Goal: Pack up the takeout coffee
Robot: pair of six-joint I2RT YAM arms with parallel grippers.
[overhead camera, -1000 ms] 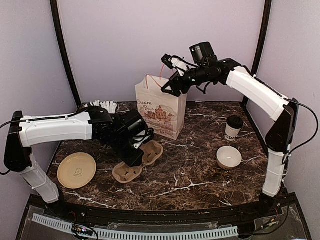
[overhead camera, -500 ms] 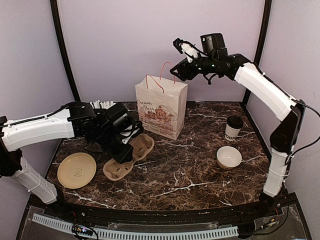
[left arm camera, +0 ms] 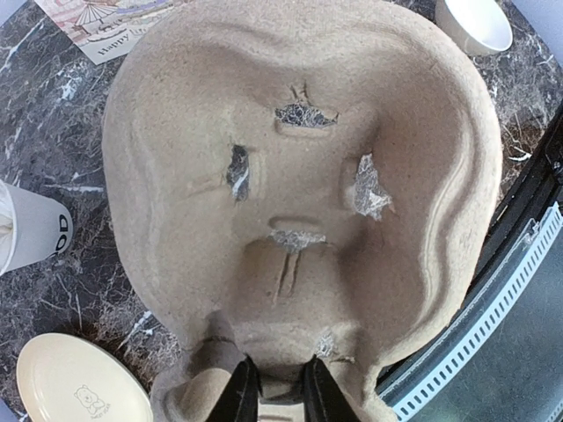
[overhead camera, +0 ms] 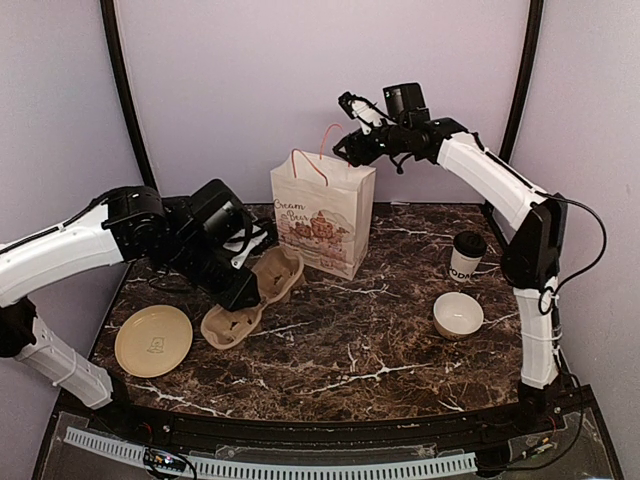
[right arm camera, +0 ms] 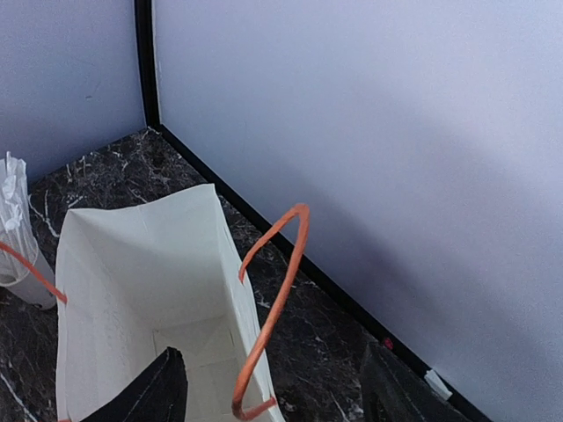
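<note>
Top view
- Bag writing: the paper bag [overhead camera: 322,215] says "Cream" above a little drawing. The line under "Cream" looks like "Bear".
- Coffee writing: the takeout coffee [overhead camera: 466,257] has black letters "ODA" near its base.
- Coffee place: it stands upright near the right edge of the bench [overhead camera: 380,350], black lid on, and no pincer touches it.
- Bowl: the white bowl [overhead camera: 458,315] sits just in front of the coffee.
- Plate: the plate [overhead camera: 153,340] is near the front left corner.
- Left pincer [overhead camera: 245,292]: clamped on the edge of the tilted brown cup carrier [overhead camera: 228,325].
- Right pincer [overhead camera: 347,128]: up in the air over the bag's open top, fingers apart, holding nothing.

Left wrist view
- Writing: "Happy" shows on the bag, and "OD" on a cut-off white cup [left arm camera: 31,230] at the left.
- Plate drawing: a small bear.
- Pincer: both fingers pinch the carrier's rim.

Right wrist view
- Bag: open, with orange handles [right arm camera: 274,290].
- Straw cup [right arm camera: 13,237]: beside the bag.
- Pincer: fingers wide apart.
</note>
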